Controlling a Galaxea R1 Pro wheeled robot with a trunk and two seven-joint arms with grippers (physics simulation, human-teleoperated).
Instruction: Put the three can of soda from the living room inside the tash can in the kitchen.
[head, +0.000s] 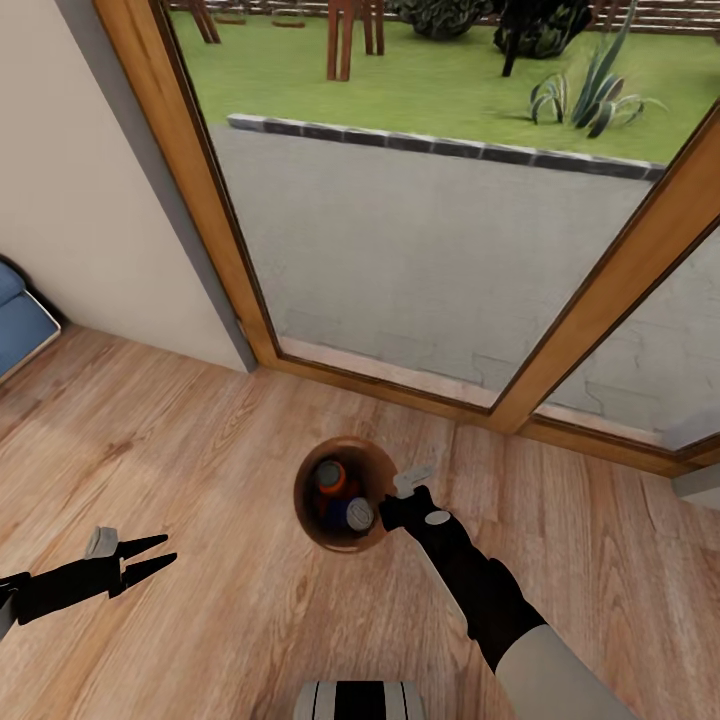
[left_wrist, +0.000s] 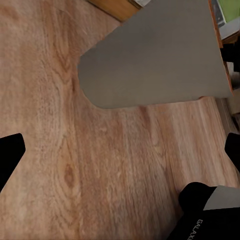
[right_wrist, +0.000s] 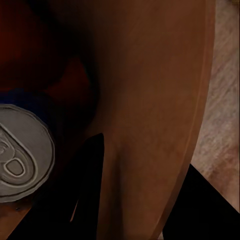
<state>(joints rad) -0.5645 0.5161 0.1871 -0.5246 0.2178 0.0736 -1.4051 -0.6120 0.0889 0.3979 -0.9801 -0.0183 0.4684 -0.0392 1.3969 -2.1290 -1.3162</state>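
We're inside a home, in a living room by the look of it: light wood plank floor (head: 200, 480) underfoot, a plain cream wall (head: 70, 180) and the corner of a blue sofa (head: 18, 320) at the left edge. Wood-framed glass doors (head: 420, 240) look straight out onto a grey paved patio (head: 420, 250), and beyond it a green lawn (head: 420, 90) with spiky plants (head: 590, 95).

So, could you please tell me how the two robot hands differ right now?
The left hand hangs open and empty over the wood floor, apart from the bin. The right hand grips the bin's rim, one finger inside, one outside. Both are black.
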